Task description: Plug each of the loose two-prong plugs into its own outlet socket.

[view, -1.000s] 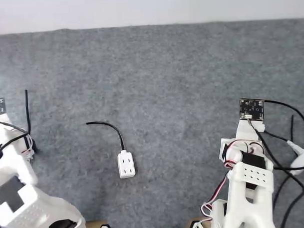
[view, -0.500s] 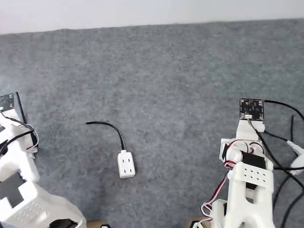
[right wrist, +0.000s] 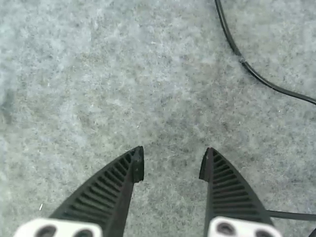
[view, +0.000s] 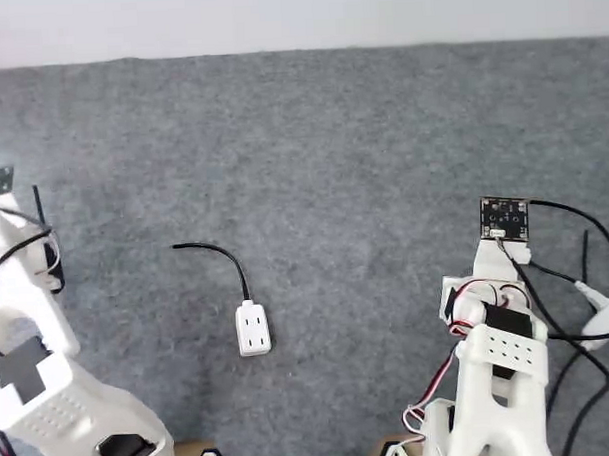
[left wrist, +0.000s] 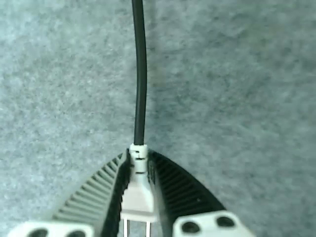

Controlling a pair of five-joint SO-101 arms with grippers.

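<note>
In the left wrist view my left gripper [left wrist: 139,157] is shut on a white two-prong plug [left wrist: 138,190]. Its prongs point back toward the wrist and its black cord [left wrist: 140,74] runs straight out over the grey carpet. The left arm [view: 28,328] stands at the table's far left edge. The white outlet socket [view: 253,329] lies flat to the right of that arm, with a short black lead [view: 220,253] curling away from it. My right gripper [right wrist: 173,165] is open above bare carpet, nothing between its fingers. The right arm [view: 499,351] stands at the lower right.
Grey carpet [view: 342,157] covers the table up to a pale wall at the back. Black cables [view: 571,279] and a white plug-like piece [view: 590,294] lie beside the right arm. A black cable [right wrist: 237,52] crosses the carpet ahead of the right gripper.
The left arm's wrist rose a little, with the plug held. The right arm and the outlet socket have not moved.
</note>
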